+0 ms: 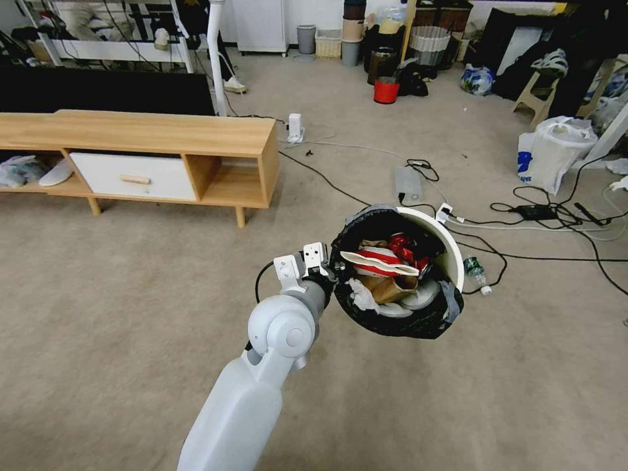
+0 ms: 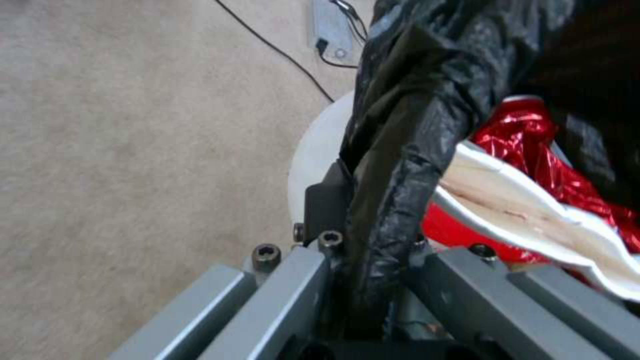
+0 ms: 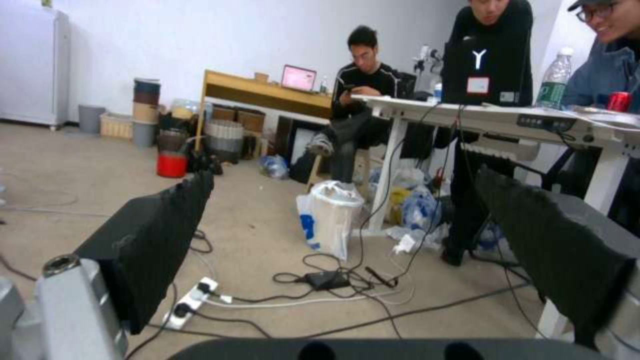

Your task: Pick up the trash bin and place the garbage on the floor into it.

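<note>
The left gripper (image 1: 327, 265) is clamped on the near-left rim of the trash bin (image 1: 451, 252), its fingers (image 2: 327, 200) pinched over the black liner bag (image 2: 400, 150) where it folds over the white wall. The bin is held off the floor in the middle of the scene, tilted so that its mouth is turned toward the robot. Inside it, garbage is packed: a red-white snack wrapper (image 1: 383, 260), a crumpled brown paper bag (image 1: 386, 286), a crushed red can (image 1: 402, 245) and white tissues (image 1: 360, 296). One small green-labelled bottle (image 1: 474, 268) is seen on the floor just right of the bin, beside a black cable.

The right gripper (image 3: 347, 225) is held wide apart with nothing between its black pads (image 3: 160, 235), facing the right side of the room.

The floor is beige carpet (image 1: 131, 314), bare and open to the near left and in front of the bin. To the far left a low wooden TV stand (image 1: 163, 150) with a white drawer is set. To the right, cables, a power strip (image 1: 407, 183) and a black adapter (image 1: 535, 211) are strewn across the carpet, near a large white shopping bag (image 1: 553, 154) with blue print too small to be read. A red bucket (image 1: 386, 90) and a grey bin (image 1: 305, 38) are placed far back. A white desk (image 3: 507, 117) carries a green-labelled water bottle (image 3: 553, 80).
</note>
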`<state>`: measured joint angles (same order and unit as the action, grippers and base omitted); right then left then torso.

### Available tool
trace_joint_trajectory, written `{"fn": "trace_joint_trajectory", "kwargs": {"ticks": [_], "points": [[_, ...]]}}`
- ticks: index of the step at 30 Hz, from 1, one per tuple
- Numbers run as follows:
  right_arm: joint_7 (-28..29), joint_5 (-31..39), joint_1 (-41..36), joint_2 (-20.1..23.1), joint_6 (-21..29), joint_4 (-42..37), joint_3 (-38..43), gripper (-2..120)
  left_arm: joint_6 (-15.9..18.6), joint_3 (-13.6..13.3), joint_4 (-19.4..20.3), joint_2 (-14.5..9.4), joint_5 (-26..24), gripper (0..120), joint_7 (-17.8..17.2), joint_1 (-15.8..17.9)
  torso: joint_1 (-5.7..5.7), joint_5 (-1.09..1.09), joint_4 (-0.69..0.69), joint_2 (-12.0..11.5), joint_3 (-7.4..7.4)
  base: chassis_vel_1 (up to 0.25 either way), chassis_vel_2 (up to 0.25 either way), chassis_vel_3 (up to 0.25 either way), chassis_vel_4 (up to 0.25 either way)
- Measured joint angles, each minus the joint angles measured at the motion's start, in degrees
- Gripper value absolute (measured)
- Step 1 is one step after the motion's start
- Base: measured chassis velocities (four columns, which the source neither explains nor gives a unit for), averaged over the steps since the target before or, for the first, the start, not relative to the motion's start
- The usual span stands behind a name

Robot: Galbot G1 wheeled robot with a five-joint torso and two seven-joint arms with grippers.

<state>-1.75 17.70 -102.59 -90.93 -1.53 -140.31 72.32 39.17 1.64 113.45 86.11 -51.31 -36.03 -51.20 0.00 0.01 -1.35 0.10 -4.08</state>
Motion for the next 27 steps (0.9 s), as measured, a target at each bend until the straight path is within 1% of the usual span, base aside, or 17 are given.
{"fn": "trace_joint_trajectory", "kwargs": {"ticks": [7, 17, 22, 27], "points": [[0.1, 0.3, 0.0, 0.4, 0.0, 0.2, 0.1, 100, 0.0, 0.2, -0.3, 0.3, 0.2, 0, 0.1, 0.0, 0.00, -0.01, 0.00, 0.0, 0.00, -0.260, 0.037, 0.272, -0.024], [0.0, 0.4, 0.1, 0.8, -0.1, 0.7, 0.0, 100, 0.0, 0.4, -0.4, 0.6, 0.2, 0, 0.1, 0.0, 0.01, 0.00, 0.00, 0.0, -0.01, -0.295, 0.026, 0.289, -0.033], [-0.2, 0.3, 0.1, 0.8, -0.2, 0.7, 0.0, 100, 0.0, 0.5, -0.4, 0.7, 0.2, 0, 0.1, -0.1, 0.01, 0.00, -0.01, 0.0, 0.00, -0.258, 0.046, 0.266, -0.072], [-0.3, 0.1, 0.0, 0.8, -0.2, 0.7, -0.1, 100, 0.0, 0.5, -0.3, 0.7, 0.2, 0, 0.1, -0.2, 0.00, -0.01, 0.00, 0.0, 0.00, -0.202, 0.110, 0.199, -0.113]]}}
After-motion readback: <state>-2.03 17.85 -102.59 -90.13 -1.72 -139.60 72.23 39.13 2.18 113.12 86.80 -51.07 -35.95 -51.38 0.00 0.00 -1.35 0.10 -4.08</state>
